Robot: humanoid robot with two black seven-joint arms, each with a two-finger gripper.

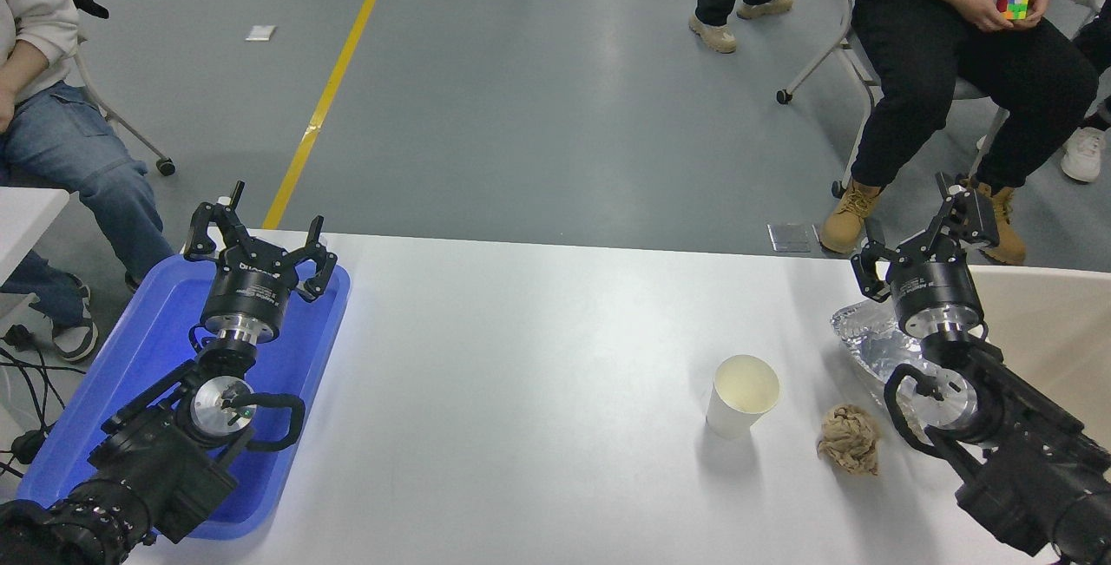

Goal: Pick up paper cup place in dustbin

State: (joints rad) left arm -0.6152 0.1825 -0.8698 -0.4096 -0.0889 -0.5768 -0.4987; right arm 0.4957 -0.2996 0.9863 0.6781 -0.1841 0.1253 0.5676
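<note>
The paper cup [742, 394] stands upright on the white table [521, 357], right of centre, white with a cream inside. The dustbin [1055, 331] shows as a beige rim and wall at the right edge, partly behind my right arm. My right gripper [920, 231] is open and empty, raised near the table's far right edge, well above and to the right of the cup. My left gripper [256, 239] is open and empty, parked over the blue tray at the lower left.
A crumpled tan paper ball [851, 436] lies just right of the cup. A crumpled piece of foil [872, 339] lies under the right arm beside the bin. A shallow blue tray [286, 409] is at the left. People sit at the far side.
</note>
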